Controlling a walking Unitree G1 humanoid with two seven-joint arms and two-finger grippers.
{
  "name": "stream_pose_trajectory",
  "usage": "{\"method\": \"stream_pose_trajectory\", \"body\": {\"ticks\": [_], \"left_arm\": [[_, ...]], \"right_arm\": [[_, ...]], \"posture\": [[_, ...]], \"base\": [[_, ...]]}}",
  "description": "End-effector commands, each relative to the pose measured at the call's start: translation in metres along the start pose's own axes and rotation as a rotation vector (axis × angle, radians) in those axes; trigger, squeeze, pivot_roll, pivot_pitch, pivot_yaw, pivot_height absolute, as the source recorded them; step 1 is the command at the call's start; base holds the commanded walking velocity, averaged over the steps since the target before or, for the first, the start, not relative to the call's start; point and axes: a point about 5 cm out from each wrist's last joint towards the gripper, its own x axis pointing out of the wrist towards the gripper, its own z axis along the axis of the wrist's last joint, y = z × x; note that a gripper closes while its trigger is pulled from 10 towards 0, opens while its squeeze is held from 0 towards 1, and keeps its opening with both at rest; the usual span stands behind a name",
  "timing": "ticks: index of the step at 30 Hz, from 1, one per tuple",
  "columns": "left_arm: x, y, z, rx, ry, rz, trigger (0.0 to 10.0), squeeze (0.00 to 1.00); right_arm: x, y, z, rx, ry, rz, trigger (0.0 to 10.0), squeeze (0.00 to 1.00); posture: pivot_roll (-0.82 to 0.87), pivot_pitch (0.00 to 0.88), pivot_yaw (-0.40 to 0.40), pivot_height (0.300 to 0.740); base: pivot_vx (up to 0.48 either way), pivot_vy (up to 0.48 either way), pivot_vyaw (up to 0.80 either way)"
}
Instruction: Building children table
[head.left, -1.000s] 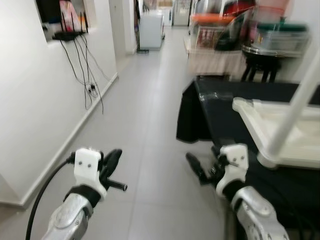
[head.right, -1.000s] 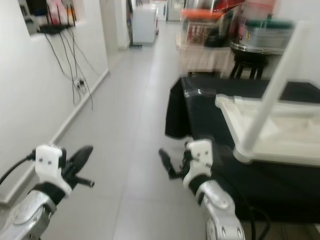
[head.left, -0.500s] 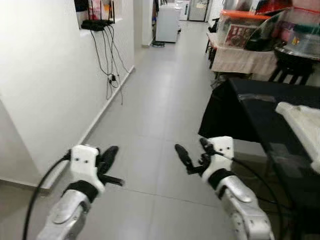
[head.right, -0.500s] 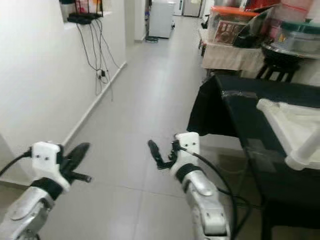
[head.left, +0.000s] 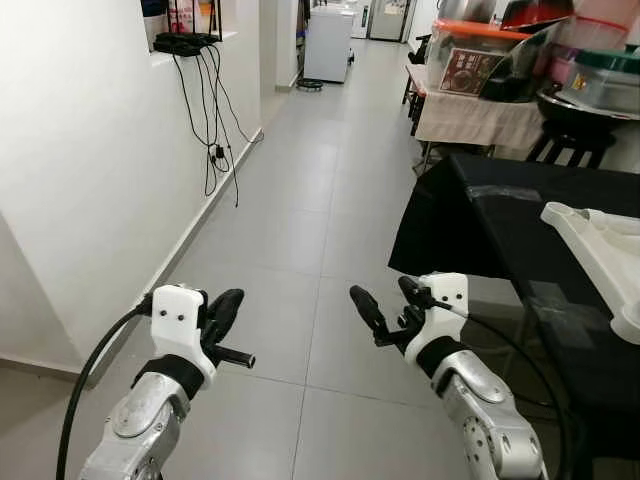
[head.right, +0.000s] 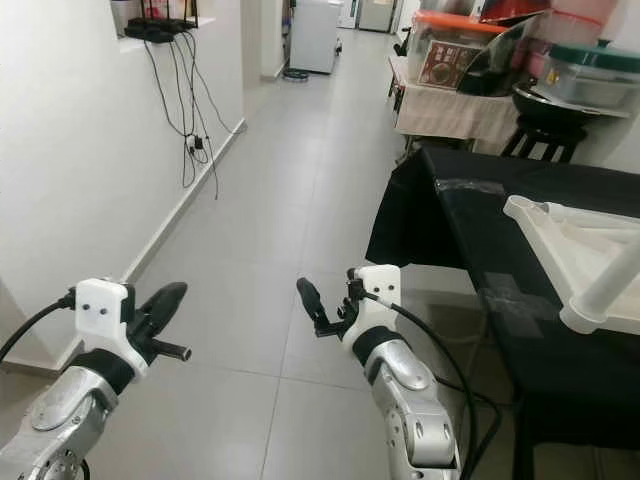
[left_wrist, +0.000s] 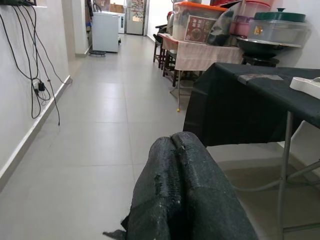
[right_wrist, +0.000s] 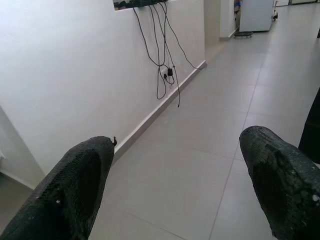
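A white plastic children's table (head.left: 597, 240) lies upside down on a black-draped table (head.left: 500, 200) at my right, and one white leg (head.right: 607, 293) juts toward me. My right gripper (head.left: 388, 302) hangs open over the floor, left of the black table, with nothing between its fingers (right_wrist: 82, 170). My left gripper (head.left: 226, 308) is held low at the left, above the tiles. In the left wrist view its two black fingers (left_wrist: 172, 165) press together, shut on nothing. Both grippers are well short of the white table.
A white wall runs along my left, with dangling cables (head.left: 213, 110) and a shelf. A tiled corridor leads to a white appliance (head.left: 328, 42). Behind the black table stand a cloth-covered table with containers (head.left: 480, 85) and a black stool (head.left: 570, 140).
The whole view has swung left, so the white table sits further right and mostly out of frame. Both arms keep about the same pose.
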Motion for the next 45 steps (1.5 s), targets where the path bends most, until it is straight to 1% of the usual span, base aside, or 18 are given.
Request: {"method": "stream_pose_trajectory", "body": {"ticks": [1, 23, 45], "left_arm": [[0.0010, 0.0000, -0.0023, -0.005, 0.009, -0.009, 10.0, 0.00], [0.0038, 0.0004, -0.0011, -0.011, 0.005, -0.023, 10.0, 0.00], [0.0037, -0.0013, -0.0039, -0.014, 0.010, -0.035, 10.0, 0.00]], "right_arm": [[0.0013, -0.0014, -0.0001, 0.011, -0.007, 0.001, 10.0, 0.00], [0.0041, -0.0022, 0.0017, 0.054, -0.023, 0.016, 10.0, 0.00], [0.0034, -0.0028, -0.0014, 0.069, -0.018, 0.029, 10.0, 0.00]], "posture": [[-0.08, 0.000, -0.070, 0.740], [-0.08, 0.000, -0.064, 0.740], [-0.08, 0.000, -0.075, 0.740]], "base": [[0.307, 0.000, 0.00], [0.350, 0.000, 0.00], [0.373, 0.000, 0.00]]}}
